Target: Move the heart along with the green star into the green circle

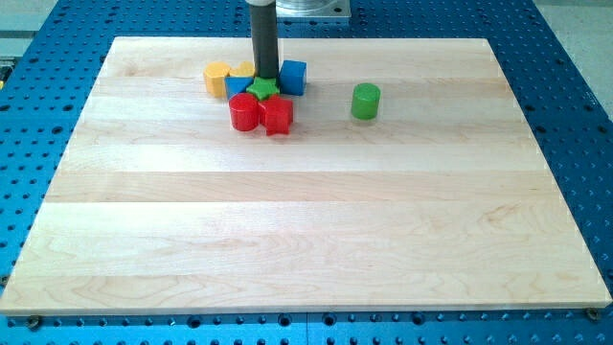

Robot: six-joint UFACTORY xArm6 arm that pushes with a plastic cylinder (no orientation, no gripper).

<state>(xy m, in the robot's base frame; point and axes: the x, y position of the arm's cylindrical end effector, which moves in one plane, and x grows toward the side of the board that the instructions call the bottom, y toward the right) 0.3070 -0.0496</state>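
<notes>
You will find nothing to read here: no text, label, brand, number or sign shows anywhere in the camera view. The wooden board [306,211] is bare of print, the blue perforated table [575,115] around it carries no markings, and the coloured blocks in the upper middle of the frame have plain faces.

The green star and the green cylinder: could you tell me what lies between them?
In the camera view, the blue cube lies between the green star and the green cylinder, with bare board between the cube and the cylinder.
</notes>
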